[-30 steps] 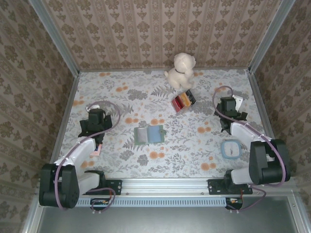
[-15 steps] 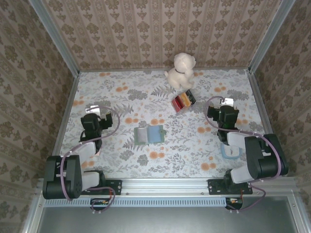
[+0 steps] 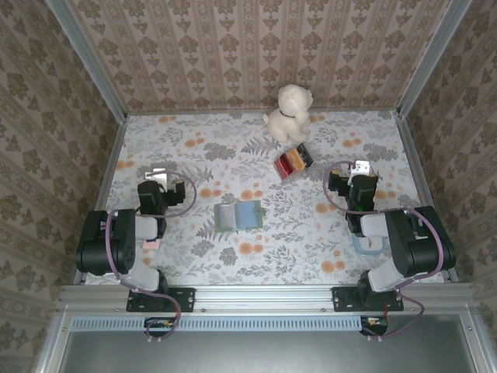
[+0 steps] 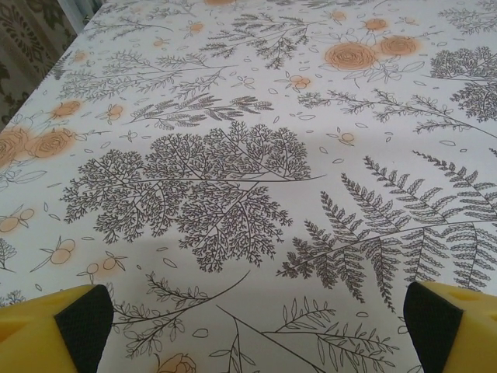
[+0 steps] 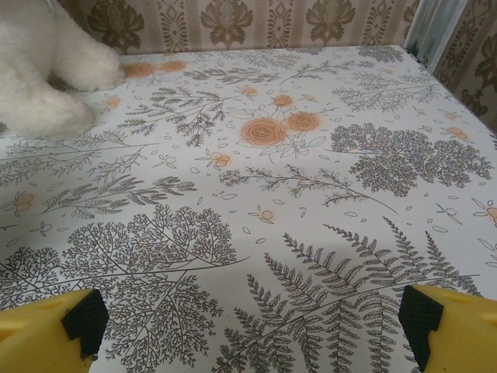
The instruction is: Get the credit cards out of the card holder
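White, orange-flowered tabletop (image 3: pixel 194 155) carries the card holder (image 3: pixel 238 215) near its middle. It lies open and flat, long axis running left to right, green panel toward the left arm. The left tool (image 4: pixel 254 326), fingers wide apart, looks nearer to it than the right tool (image 5: pixel 252 322), likewise spread; both are well apart from it.

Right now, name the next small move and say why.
Probably reach the left hand toward the card holder, which lies open mid-table. That hand and the right hand are both open over bare tablecloth, touching nothing, and the left is nearer.
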Action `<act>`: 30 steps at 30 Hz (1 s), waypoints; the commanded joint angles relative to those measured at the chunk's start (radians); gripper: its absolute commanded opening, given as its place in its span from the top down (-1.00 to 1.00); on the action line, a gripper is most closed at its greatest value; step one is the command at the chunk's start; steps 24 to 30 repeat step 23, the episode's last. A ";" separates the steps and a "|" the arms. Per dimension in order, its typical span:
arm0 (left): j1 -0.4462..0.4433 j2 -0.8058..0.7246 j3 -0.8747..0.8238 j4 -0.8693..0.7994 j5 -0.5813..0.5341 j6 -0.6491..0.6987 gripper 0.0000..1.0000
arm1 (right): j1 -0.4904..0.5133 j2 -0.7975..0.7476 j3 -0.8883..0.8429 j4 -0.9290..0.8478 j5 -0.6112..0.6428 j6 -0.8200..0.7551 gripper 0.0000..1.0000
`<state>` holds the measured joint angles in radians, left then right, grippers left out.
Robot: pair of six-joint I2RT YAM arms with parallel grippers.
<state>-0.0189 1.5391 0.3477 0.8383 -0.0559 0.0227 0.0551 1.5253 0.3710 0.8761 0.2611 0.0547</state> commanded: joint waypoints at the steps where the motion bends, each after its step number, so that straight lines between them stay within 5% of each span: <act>1: -0.003 -0.005 0.052 0.026 -0.017 0.015 -1.00 | 0.003 0.007 0.015 0.025 0.007 0.004 -1.00; 21: -0.009 -0.001 0.059 0.015 0.001 0.026 -1.00 | 0.002 0.006 0.014 0.025 0.002 0.005 -1.00; 23: -0.009 -0.001 0.059 0.016 0.003 0.026 -1.00 | -0.007 0.000 0.001 0.042 -0.114 -0.036 -1.00; 30: -0.009 -0.001 0.059 0.016 0.003 0.026 -1.00 | -0.007 0.000 0.001 0.042 -0.114 -0.036 -1.00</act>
